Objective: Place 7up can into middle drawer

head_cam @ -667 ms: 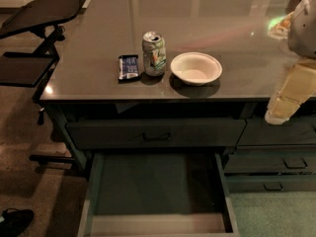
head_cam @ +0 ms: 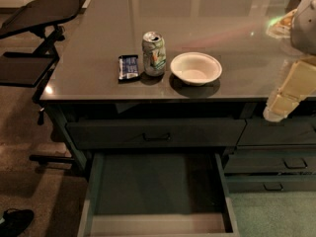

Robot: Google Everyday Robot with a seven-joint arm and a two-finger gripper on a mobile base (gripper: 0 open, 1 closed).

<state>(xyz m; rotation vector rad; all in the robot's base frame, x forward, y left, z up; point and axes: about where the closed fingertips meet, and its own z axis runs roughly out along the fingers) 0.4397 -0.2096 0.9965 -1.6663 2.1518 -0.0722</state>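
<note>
The can stands on the bench and the drawer is pulled out.

Nearest to us, the middle drawer (head_cam: 153,184) is open, and its flat dark floor is bare. Just behind it is a shut drawer (head_cam: 98,132) with a black handle. Farther back, on the bench (head_cam: 197,14), the 7up can (head_cam: 154,54) stands upright. A blue snack packet (head_cam: 128,66) lies just to its left and a white bowl (head_cam: 196,68) sits just to its right. The claw (head_cam: 284,100) hangs at the right edge of the bench, well apart from the can. The claw is apart.
</note>
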